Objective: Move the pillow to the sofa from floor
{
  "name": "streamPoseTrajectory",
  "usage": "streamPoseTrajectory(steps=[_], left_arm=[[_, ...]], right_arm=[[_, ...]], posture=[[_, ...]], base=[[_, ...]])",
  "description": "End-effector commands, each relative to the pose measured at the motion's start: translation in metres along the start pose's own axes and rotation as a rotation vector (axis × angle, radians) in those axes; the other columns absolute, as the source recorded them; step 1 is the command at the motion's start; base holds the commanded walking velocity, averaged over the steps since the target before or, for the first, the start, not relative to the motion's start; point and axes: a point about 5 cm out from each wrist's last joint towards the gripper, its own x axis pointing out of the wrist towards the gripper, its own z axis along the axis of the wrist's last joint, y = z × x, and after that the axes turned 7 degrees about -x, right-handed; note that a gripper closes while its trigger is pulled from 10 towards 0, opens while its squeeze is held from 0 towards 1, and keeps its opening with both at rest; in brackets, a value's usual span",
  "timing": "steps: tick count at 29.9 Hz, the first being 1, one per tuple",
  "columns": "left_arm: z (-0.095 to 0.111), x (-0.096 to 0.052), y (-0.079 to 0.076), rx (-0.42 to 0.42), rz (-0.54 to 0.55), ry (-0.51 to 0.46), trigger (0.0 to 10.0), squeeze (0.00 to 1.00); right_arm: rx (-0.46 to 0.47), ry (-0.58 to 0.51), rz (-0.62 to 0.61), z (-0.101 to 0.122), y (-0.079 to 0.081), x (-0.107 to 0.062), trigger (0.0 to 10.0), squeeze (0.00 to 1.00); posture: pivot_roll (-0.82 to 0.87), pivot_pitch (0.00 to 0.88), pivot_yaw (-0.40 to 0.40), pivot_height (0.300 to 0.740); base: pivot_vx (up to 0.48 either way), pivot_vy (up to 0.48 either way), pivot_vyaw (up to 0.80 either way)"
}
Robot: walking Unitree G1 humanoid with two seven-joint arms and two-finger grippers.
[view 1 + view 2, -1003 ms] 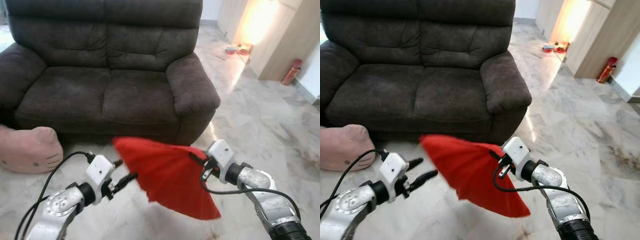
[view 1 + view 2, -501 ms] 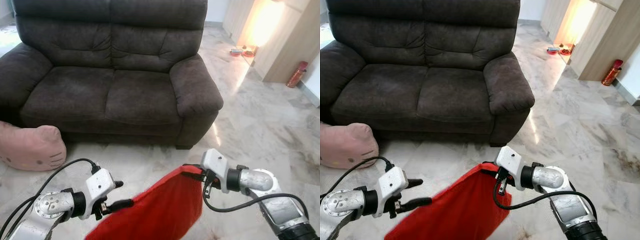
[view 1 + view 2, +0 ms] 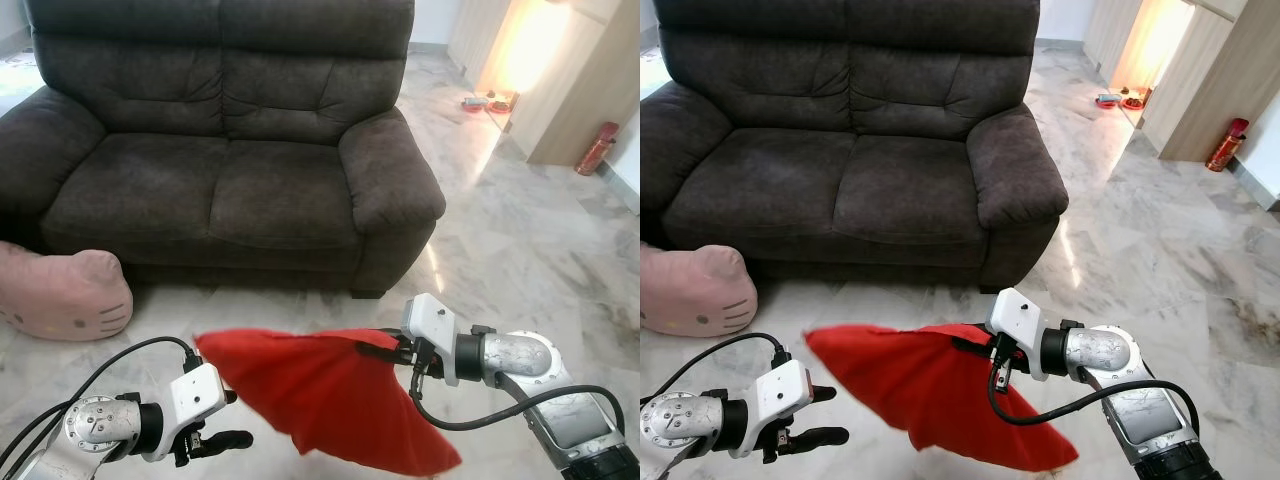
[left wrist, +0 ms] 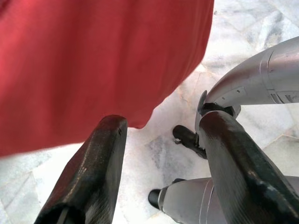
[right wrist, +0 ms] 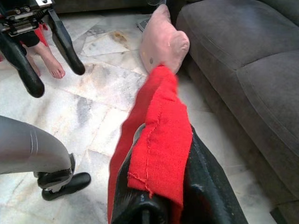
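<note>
The marble floor carries a dark sofa. A pink pillow lies on the floor just beside the sofa's front corner. A red extinguisher stands well apart from the sofa, by the wall.

Head stereo pair looks forward and down at the sofa and marble floor, both eyes sharing the red cloth between the arms; each wrist camera sights close along its own fingers, the cloth near in both.
</note>
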Motion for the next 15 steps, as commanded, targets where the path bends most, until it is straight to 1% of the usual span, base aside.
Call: streamPoseTrajectory(steps=[1,4,6,8,12,15], left_arm=[[0.004,-0.001,0.001,0.033,-0.016,0.007,10.0,0.0],[0.011,-0.004,0.002,0.051,-0.027,0.0,10.0,0.0],[0.014,-0.005,0.002,0.059,-0.037,-0.003,10.0,0.0],[0.018,-0.01,0.002,0.071,-0.059,0.006,10.0,0.0],[0.018,-0.012,0.004,0.07,-0.066,0.017,10.0,0.0],[0.014,-0.016,0.005,0.076,-0.075,0.056,10.0,0.0]], right_arm=[[-0.08,-0.095,-0.013,0.026,-0.006,-0.007,10.0,0.0],[-0.092,-0.067,0.034,0.021,-0.001,-0.009,10.0,0.0],[-0.092,-0.067,0.057,0.021,0.002,-0.009,10.0,0.0],[-0.089,-0.051,0.089,0.019,0.004,-0.01,10.0,0.0],[-0.093,-0.033,0.095,0.016,0.005,-0.01,10.0,0.0],[-0.091,-0.034,0.111,0.016,0.007,-0.009,10.0,0.0]], posture=[[0.17,0.001,-0.085,0.74],[0.17,0.0,-0.087,0.74],[0.17,0.0,-0.087,0.74],[0.17,0.0,-0.087,0.74],[0.18,0.0,-0.085,0.74],[0.17,0.0,-0.083,0.74]], base=[[0.0,0.0,0.0],[0.0,0.0,0.0],[0.0,0.0,0.0],[0.0,0.0,0.0],[0.0,0.0,0.0],[0.0,0.0,0.0]])
